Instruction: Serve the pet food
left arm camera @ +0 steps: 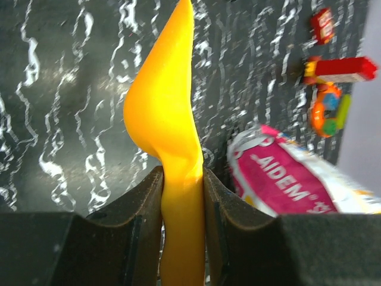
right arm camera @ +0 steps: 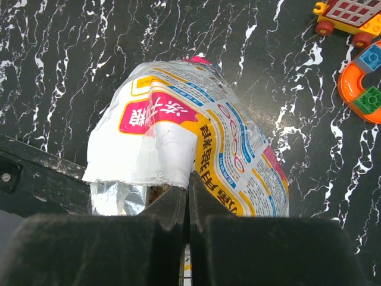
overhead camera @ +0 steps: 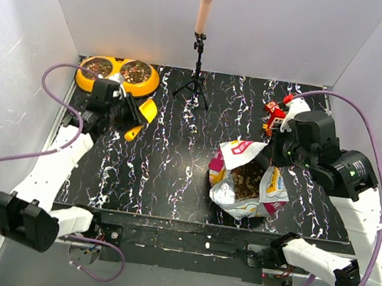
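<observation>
Left gripper [left arm camera: 181,173] is part-closed on the yellow scoop [left arm camera: 164,107] handle, with the orange double bowl [overhead camera: 82,80] just ahead of it. Right gripper [right arm camera: 187,193] is pinched fully shut on the bag [right arm camera: 178,125] rim. Kibble [overhead camera: 247,179] sits in the open bag below it, some in both cups. I read this as the step after tipping. Next I need the scoop set down on the table.

L arm [overhead camera: 55,159] stretched fwd along the left side, wrist turned inward. Left gripper [left arm camera: 181,173]: 2 fingers part-closed, clamping the scoop [left arm camera: 164,107] by its handle. R arm [overhead camera: 363,219] elbow high, wrist tipped down. Right gripper [right arm camera: 187,193]: fingers pressed fully together, pinching the bag [right arm camera: 178,137] at its rim.
</observation>
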Controlling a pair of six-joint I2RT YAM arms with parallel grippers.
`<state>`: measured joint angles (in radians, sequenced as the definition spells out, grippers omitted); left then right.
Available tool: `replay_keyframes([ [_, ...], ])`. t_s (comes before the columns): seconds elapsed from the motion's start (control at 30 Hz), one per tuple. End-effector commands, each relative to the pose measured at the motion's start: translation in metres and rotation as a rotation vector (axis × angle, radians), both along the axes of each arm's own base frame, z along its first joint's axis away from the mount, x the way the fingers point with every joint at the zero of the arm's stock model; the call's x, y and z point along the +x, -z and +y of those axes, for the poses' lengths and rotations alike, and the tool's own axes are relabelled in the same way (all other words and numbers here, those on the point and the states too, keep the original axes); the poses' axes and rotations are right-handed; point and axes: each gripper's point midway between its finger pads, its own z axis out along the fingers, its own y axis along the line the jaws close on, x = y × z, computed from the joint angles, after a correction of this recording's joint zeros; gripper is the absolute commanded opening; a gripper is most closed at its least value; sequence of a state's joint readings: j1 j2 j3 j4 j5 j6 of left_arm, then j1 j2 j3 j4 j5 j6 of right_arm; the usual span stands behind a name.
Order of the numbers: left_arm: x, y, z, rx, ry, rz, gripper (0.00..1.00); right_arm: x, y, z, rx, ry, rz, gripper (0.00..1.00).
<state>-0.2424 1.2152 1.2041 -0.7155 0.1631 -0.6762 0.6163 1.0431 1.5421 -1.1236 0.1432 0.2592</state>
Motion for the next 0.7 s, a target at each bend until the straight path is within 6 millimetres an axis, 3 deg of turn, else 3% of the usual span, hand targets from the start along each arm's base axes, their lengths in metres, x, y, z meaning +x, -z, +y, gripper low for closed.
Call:
replay_keyframes([
  [0.0,-0.016,0.031,0.015,0.079,0.011,-0.028,0.0,0.015,-0.084,0.022,0.248,-0.014,-0.234,0.01],
  [0.17,-0.026,0.08,0.017,0.037,-0.049,0.019,0.0,0.012,-0.082,0.026,0.254,-0.033,-0.205,0.01],
  [0.4,-0.022,0.113,0.017,-0.001,-0.076,0.047,0.0,0.006,-0.08,0.028,0.277,-0.036,-0.176,0.01],
  [0.67,-0.022,0.15,0.039,-0.068,-0.123,0.162,0.0,0.002,-0.071,0.035,0.296,-0.048,-0.125,0.01],
])
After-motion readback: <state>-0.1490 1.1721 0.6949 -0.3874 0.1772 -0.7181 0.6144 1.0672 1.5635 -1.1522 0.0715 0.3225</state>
